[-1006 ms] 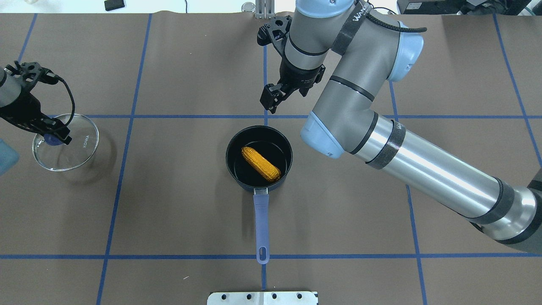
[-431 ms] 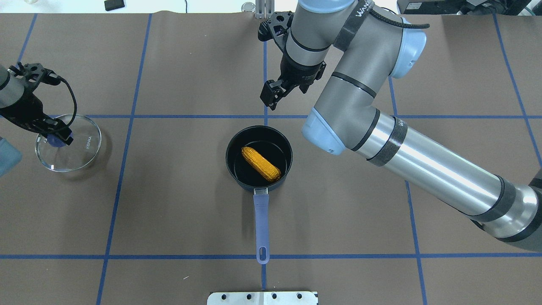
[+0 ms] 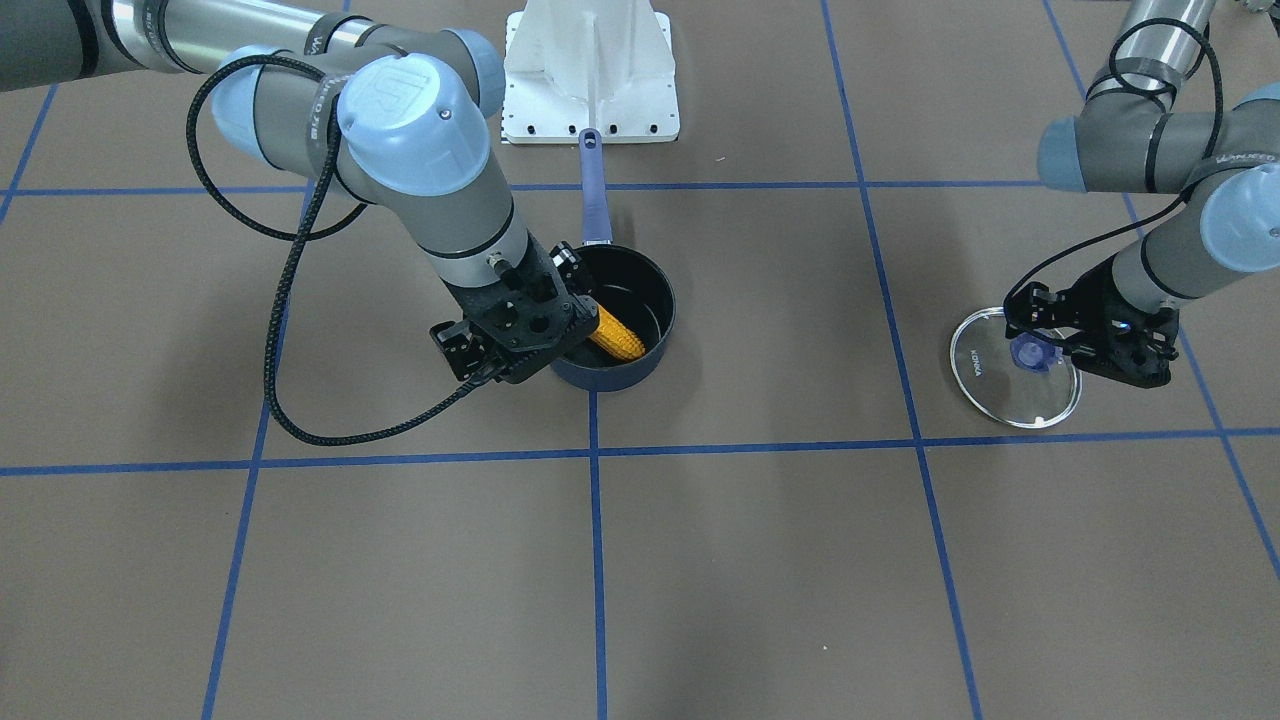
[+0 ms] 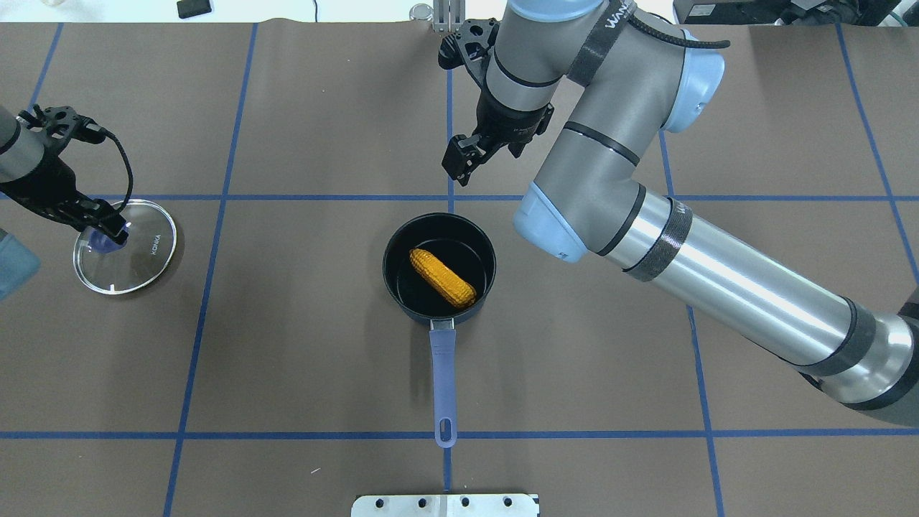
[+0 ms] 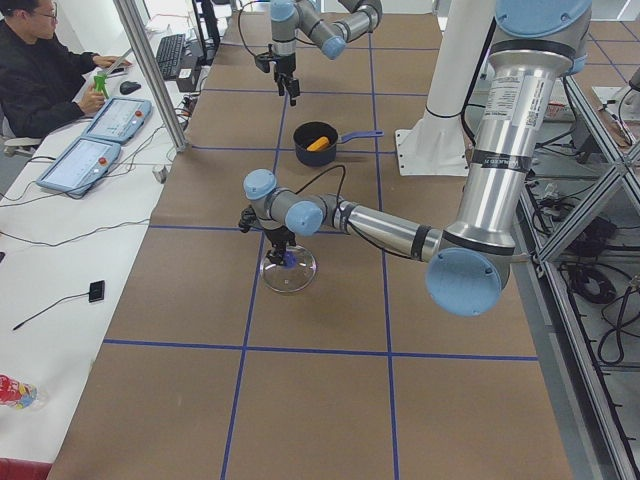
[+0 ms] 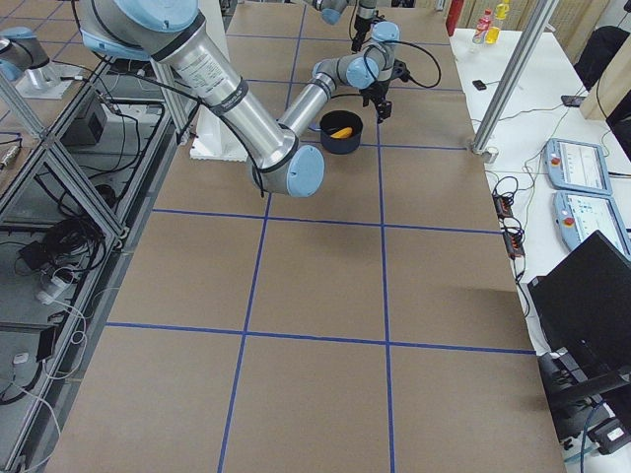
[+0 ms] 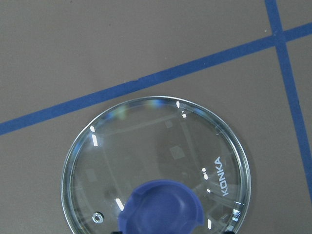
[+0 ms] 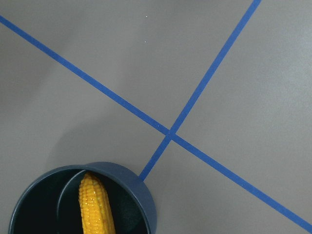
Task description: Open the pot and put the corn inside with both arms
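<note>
dark navy pot [image 4: 423, 298] sits uncovered on the brown counter [image 4: 301, 345], with the orange-yellow corn [image 4: 443, 278] lying slantwise on its black bottom. the right tool [image 4: 458, 159] hangs raised just past the pot's rim, on the side away from the lavender handle [image 4: 443, 373], so pot and corn lie below it and towards the robot. whether its fingers stand apart or together cannot be told. well apart from the pot, out on the robot's left, the left tool [image 4: 108, 228] is opening around the blue knob [image 3: 1030, 352] of the clear glass lid [image 4: 147, 251]. the lid sits directly under that tool, down at the counter beside a blue tape line [image 4: 215, 197]. whether its rim touches the surface cannot be told.
</note>
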Motion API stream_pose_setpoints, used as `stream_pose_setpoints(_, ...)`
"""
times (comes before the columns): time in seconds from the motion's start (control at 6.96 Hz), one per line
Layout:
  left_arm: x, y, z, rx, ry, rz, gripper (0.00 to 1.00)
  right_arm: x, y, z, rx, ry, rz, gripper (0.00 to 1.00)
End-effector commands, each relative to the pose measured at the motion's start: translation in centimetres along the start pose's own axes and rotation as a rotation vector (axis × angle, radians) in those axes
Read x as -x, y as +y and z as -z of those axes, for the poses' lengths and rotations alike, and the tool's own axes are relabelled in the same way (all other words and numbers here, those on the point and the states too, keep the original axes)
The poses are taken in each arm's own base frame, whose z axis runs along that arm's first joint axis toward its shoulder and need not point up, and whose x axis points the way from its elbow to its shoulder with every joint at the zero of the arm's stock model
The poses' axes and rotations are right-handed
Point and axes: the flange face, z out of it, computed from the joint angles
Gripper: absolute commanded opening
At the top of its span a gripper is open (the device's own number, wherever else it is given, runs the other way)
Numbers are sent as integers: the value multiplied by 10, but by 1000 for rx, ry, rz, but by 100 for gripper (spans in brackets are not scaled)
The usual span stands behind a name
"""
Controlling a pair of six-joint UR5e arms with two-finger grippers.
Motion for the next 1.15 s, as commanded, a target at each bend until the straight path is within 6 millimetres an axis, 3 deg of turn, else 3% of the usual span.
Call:
stream_pose_setpoints(0.0,-7,-3,8,-24,9,-16,98,-5,3,1,-1,2,-4,100)
stream_pose_setpoints(0.14,0,-10,26,-59,5,-13,98,-34,30,6,-14,17,-15,100)
stream_pose_setpoints(0.29,26,-15,59,-112,-3,27,99,-76,67,17,-30,45,-40,100)
stream_pose_setpoints(0.43,55,-14,83,-144,-20,-12,100,-119,69,40,-53,76,-9,100)
stream_pose_setpoints(0.58,95,-9,105,-158,-45,-34,100,-144,66,59,-82,109,-33,100)
stream_pose_setpoints(0.72,125,-3,123,-174,-58,-15,100,-202,76,86,-108,143,-151,100)
stream_pose_setpoints(0.86,158,6,137,-189,-71,11,100,-250,92,104,-99,142,-164,100)
stream_pose_setpoints(1.01,192,17,141,-189,-83,49,100,-294,116,113,-87,169,-152,100)
